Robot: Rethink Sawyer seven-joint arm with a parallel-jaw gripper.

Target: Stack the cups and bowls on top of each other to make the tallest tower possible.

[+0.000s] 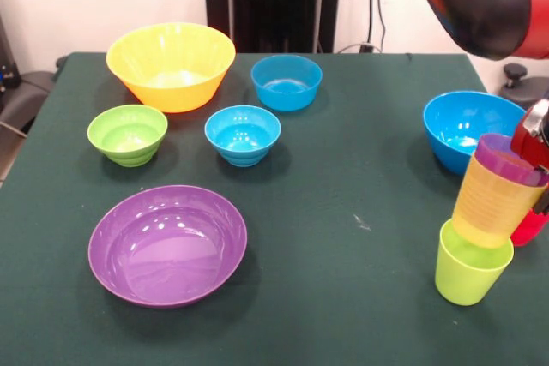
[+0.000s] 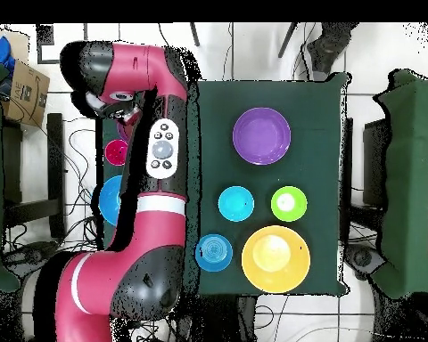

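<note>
Front view: we see the tower (image 1: pixel 485 229) leaning at our gripper (image 1: pixel 536 139), which is closed on the yellow and purple cups.

Bright, even overhead light — soft shadows, white glints in purple bowl (image 1: pixel 167 244).

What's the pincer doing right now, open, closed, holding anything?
Pincer: at the tilted tower by the right table edge; closed, holding the yellow and purple cups.

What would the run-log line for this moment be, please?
tower: lime-green, yellow, purple plastic cups nested, leaning | red cup: behind | gripper: closed on yellow and purple cups | six bowls: unstacked
</note>
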